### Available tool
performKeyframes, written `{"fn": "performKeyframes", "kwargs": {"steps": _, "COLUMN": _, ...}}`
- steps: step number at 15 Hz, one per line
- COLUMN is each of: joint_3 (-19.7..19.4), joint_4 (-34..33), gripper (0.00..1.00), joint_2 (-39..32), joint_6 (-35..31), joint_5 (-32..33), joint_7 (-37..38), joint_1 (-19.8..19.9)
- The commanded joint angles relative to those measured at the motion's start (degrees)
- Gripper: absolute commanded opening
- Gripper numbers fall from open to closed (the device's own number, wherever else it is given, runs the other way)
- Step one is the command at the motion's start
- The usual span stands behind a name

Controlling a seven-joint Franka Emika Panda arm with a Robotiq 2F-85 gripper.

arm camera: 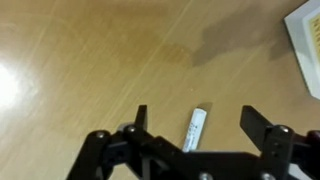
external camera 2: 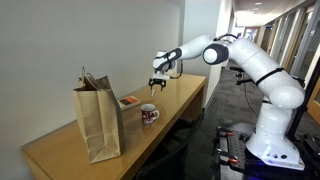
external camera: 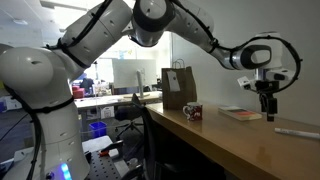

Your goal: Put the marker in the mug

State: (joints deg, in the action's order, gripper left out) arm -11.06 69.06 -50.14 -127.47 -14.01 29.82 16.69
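The marker (arm camera: 194,130) is a slim whitish stick lying flat on the wooden table. In the wrist view it lies between the two dark fingers of my gripper (arm camera: 196,112), which is open, empty and above it. In an exterior view the gripper (external camera: 267,108) hangs over the table's right part, with the marker (external camera: 297,132) on the wood near it. The mug (external camera: 192,112) is small and dark with red and white patterning; it stands apart from the gripper, in front of the bag. It also shows in an exterior view (external camera 2: 149,115), with the gripper (external camera 2: 157,88) beyond it.
A tall brown paper bag (external camera: 178,88) stands behind the mug and also shows in an exterior view (external camera 2: 98,122). A flat reddish book (external camera: 240,113) lies between mug and gripper; its pale corner shows in the wrist view (arm camera: 306,40). The table's front edge (external camera: 200,140) is close.
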Motion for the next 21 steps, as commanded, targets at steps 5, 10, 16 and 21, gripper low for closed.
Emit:
{"fn": "performKeyframes", "kwargs": {"steps": 5, "joint_3": 1.8, "joint_4": -17.7, "gripper": 1.0, "joint_2": -13.3, "joint_6": 1.9, "joint_5": -2.4, "joint_7": 1.4, "joint_1": 3.8}}
{"fn": "performKeyframes", "kwargs": {"steps": 10, "joint_3": 2.1, "joint_4": -24.9, "gripper": 0.49, "joint_2": -18.4, "joint_6": 3.5, "joint_5": -0.3, "joint_7": 1.0, "joint_1": 3.9}}
{"fn": "performKeyframes", "kwargs": {"steps": 16, "joint_3": 1.4, "joint_4": -28.2, "gripper": 0.05, "joint_2": -20.3, "joint_6": 6.0, "joint_5": 0.1, "joint_7": 1.5, "joint_1": 3.6}}
{"fn": "performKeyframes", "kwargs": {"steps": 21, "joint_3": 0.9, "joint_4": -27.6, "gripper": 0.05, "joint_2": -19.6, "joint_6": 6.5, "joint_5": 0.0, "joint_7": 2.4, "joint_1": 3.4}}
